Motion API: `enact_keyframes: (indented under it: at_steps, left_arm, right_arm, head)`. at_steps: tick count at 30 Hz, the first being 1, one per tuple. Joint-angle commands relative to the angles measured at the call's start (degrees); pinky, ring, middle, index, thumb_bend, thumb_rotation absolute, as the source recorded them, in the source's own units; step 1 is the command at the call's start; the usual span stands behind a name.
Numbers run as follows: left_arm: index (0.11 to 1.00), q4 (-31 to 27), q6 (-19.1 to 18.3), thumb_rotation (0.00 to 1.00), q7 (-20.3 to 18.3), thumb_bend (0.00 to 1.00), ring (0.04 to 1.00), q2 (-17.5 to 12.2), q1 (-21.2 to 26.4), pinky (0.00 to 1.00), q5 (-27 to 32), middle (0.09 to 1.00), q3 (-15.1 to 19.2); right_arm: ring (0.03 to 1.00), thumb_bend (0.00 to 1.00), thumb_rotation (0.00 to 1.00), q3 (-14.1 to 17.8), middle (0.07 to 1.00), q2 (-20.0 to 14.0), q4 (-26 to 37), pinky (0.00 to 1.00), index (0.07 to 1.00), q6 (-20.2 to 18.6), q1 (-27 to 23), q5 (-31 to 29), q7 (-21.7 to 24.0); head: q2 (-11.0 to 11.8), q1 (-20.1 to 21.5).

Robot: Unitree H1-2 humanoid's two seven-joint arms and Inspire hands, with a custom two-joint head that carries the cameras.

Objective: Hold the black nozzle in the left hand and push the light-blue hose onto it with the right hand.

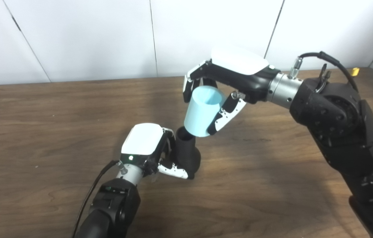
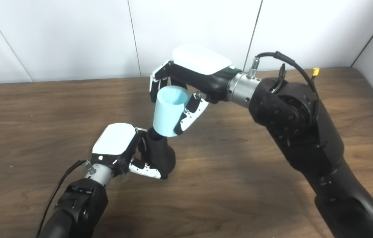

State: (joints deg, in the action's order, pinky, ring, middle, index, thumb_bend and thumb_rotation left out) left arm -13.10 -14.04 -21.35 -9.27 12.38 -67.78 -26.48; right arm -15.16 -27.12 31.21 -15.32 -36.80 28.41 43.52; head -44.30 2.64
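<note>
Above left hand [image 1: 146,150]: grasps black nozzle [image 1: 187,152] | right hand [image 1: 221,89]: grips light-blue hose [image 1: 203,111]; its lower end meets nozzle tip | seating apparently left

My left hand [image 1: 150,148] grips the black nozzle [image 1: 188,152]; my right hand [image 1: 219,89] holds the light-blue hose [image 1: 203,110] tilted, its lower end at the nozzle's top.

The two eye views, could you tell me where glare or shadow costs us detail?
Left eye view: the right hand has its white back washed out by glare, and the black nozzle shows little surface detail. Right eye view: a soft shadow darkens the table under the arm.
</note>
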Motion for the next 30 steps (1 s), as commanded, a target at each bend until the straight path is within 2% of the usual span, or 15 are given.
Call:
enact_keyframes:
  at_steps: [1,9,19,30]
  left_arm:
    - [0.449,-0.5,0.3,0.00,-2.0,0.50,0.493,0.5,-0.5,0.43,-0.1,0.517,-1.1]
    - [0.455,-0.6,0.0,0.00,-2.4,0.50,0.493,0.6,-0.5,0.43,-0.7,0.512,-1.4]
    - [0.452,-1.6,-0.8,0.00,-4.3,0.50,0.495,1.0,-0.4,0.44,-0.7,0.516,-1.3]
    - [0.451,-1.6,-0.7,0.00,-4.0,0.50,0.498,1.1,-0.4,0.44,-1.3,0.515,-1.5]
  right_arm:
    - [0.379,0.52,0.00,0.6,0.485,-0.3,0.0,0.36,0.521,0.6,-2.0,0.2,-1.3]
    - [0.388,0.52,0.00,-0.1,0.499,0.6,-1.4,0.37,0.512,3.0,-1.5,0.3,-2.8]
    - [0.392,0.52,0.00,-0.9,0.512,1.4,-1.9,0.38,0.500,2.5,-1.0,1.5,-2.5]
    - [0.380,0.51,0.00,-1.5,0.507,2.3,-2.9,0.36,0.512,3.5,-0.2,1.3,-2.6]
  head:
    - [0.0,0.0]
    - [-0.3,-0.2]
    - [-0.7,-0.3]
    - [-1.1,-0.4]
